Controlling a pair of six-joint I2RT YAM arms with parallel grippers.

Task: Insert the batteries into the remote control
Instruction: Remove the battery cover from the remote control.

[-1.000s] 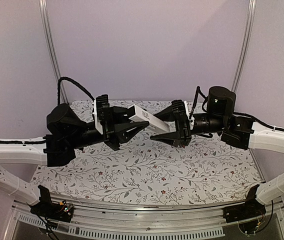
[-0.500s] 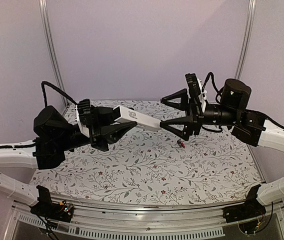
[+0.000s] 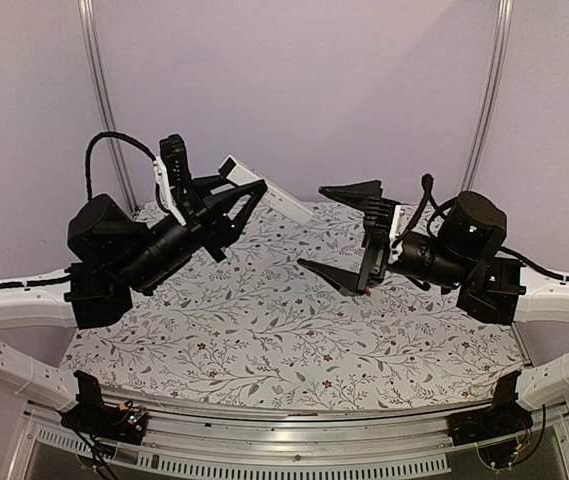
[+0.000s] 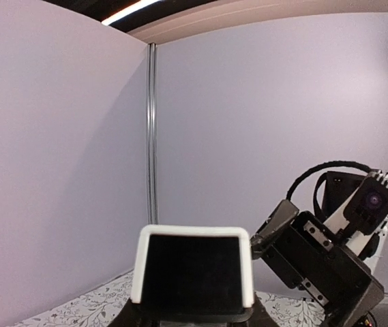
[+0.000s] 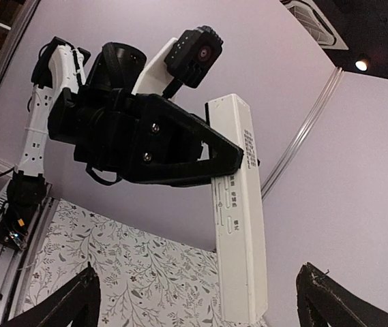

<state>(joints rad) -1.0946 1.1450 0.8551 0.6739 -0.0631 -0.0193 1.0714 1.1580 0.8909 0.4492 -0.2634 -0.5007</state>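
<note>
Judging task early: we see nothing loaded in remote control (image 3: 282,200). Left pincer (image 3: 244,202) clamps it aloft, tilted, free end jutting out toward right pincer (image 3: 316,227). Right pincer gapes wide, empty, remote just beside its upper finger, not touching. Below right pincer on surface (image 3: 264,330), tiny red speck, we think battery (image 3: 365,290); too small to confirm. Pick-up, insertion remain.

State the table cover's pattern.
Table cover: white, grey leafy vines, small red flowers; clearest from top external.

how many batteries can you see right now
1: a tiny dark cylinder battery with red on it lies on the floral tablecloth, by the open right gripper's lower finger. Others may be hidden behind the arms.
</note>
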